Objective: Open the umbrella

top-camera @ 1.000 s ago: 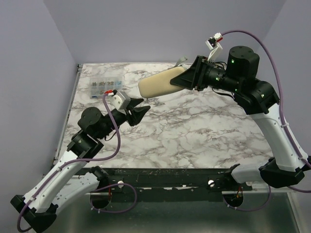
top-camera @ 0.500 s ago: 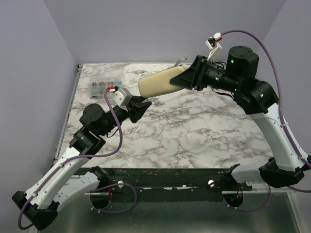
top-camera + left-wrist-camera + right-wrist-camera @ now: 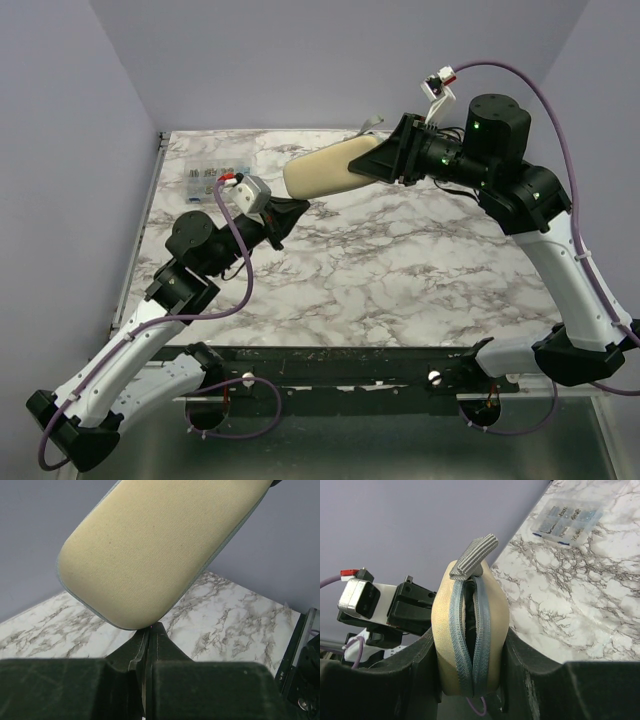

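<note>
Marbled surface [image 3: 420, 280] is lying below the sleeved umbrella [image 3: 328, 170]. The right jaws are clamping its zippered end aloft, long axis running leftward — the left jaws, pressed together, are hovering just under its rounded free end.

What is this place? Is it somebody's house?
Probably a robot lab bench, not a house: a left arm and right arm are mounted at the edge of a marble-patterned table, and plain purple walls close it in.
</note>
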Available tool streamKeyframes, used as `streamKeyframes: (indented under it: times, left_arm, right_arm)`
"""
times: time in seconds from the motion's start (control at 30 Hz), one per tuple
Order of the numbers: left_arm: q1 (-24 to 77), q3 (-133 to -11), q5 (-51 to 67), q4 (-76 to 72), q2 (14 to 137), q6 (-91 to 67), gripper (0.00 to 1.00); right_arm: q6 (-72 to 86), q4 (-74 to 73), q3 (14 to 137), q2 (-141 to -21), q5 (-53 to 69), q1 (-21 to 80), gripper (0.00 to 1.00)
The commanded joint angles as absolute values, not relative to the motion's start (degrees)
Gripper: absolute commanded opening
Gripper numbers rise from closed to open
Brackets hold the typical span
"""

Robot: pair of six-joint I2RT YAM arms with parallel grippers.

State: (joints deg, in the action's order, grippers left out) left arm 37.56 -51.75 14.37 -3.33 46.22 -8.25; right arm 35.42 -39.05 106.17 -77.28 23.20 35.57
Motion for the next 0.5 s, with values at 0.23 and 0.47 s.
streamKeyframes:
  times: [0.23, 0.47]
  left_arm:
    - [37.4, -53.6, 9.5, -5.0, 45.8, -8.5, 0.0]
    - [37.3, -53.7, 4.1, -0.8, 44.2, -3.4, 0.0]
  right_arm:
    - [33.1, -36.2, 107.3, -77.0, 24.5, 35.9, 0.01]
    - [32.1, -37.8, 105.8, -75.1, 23.7, 35.8, 0.01]
